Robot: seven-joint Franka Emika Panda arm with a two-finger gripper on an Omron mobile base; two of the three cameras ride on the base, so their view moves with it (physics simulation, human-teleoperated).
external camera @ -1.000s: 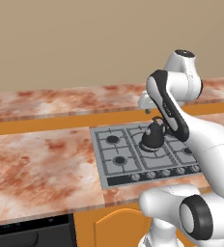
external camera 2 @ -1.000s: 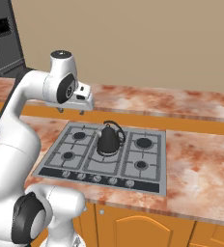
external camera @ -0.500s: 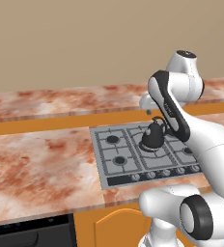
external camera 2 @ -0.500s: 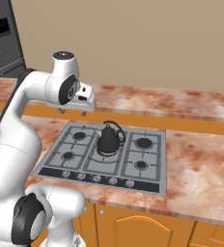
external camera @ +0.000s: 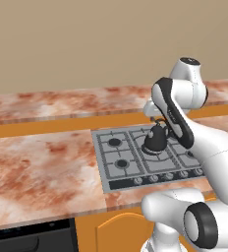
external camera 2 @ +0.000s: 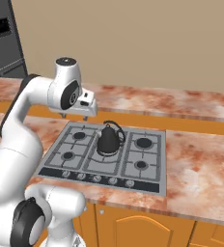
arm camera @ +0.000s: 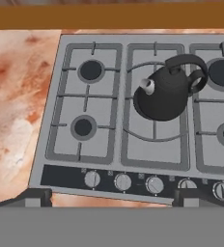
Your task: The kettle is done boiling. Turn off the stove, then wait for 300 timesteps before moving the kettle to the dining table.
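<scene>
The black kettle (external camera: 155,140) (external camera 2: 109,140) (arm camera: 164,94) stands upright on the middle grate of the grey stove (external camera: 117,167) (external camera 2: 60,144) (arm camera: 104,116). A dark strip of knobs (arm camera: 152,183) (external camera 2: 97,177) runs along the stove's front edge. My gripper (external camera 2: 73,116) (arm camera: 113,198) hovers high above the stove's front edge, left of its middle, open and holding nothing, well clear of the kettle and the knobs. Behind the stove runs the dining table (external camera: 62,103) (external camera 2: 181,101), a long reddish marbled slab on an orange base.
Marbled worktop lies left of the stove (external camera: 37,162) and right of it (external camera 2: 201,164), with orange cabinet doors below. A black oven front (external camera: 27,238) sits low at the left. A dark fridge (external camera 2: 5,38) stands at the far left.
</scene>
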